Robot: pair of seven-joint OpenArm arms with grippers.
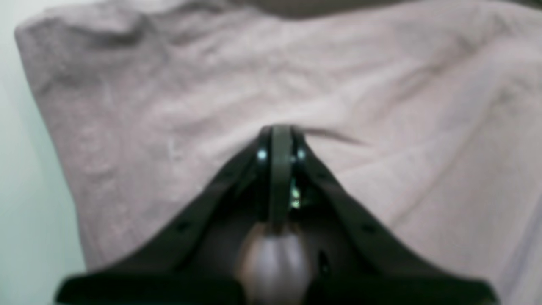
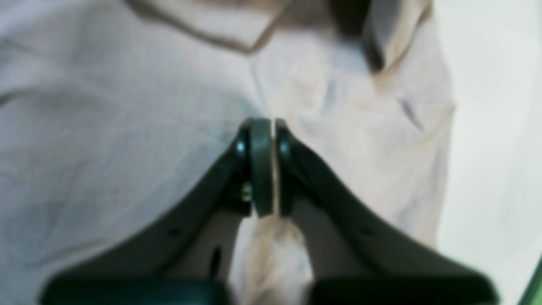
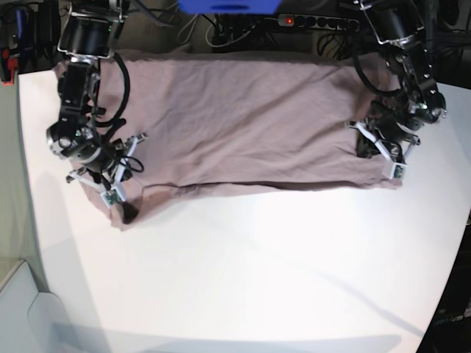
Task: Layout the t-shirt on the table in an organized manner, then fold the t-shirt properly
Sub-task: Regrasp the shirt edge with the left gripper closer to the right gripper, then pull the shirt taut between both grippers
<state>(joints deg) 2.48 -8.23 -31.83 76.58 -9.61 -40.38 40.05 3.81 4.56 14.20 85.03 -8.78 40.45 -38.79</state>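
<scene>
The mauve t-shirt (image 3: 243, 118) lies spread widthwise over the far half of the white table (image 3: 257, 265), with its near edge folded into a long straight line. My left gripper (image 3: 388, 165) is at the shirt's right end. In the left wrist view the left gripper (image 1: 279, 131) is shut, with the t-shirt (image 1: 169, 106) below its fingers. My right gripper (image 3: 118, 193) is at the shirt's left near corner. The right wrist view shows the right gripper (image 2: 269, 125) with only a thin slit between its fingers, and cloth of the t-shirt (image 2: 127, 127) in that slit.
Bare table (image 1: 25, 212) shows left of the cloth in the left wrist view, and the table (image 2: 487, 127) shows right of it in the right wrist view. Cables and a power strip (image 3: 316, 22) run behind the far edge, beside a blue object (image 3: 228, 6).
</scene>
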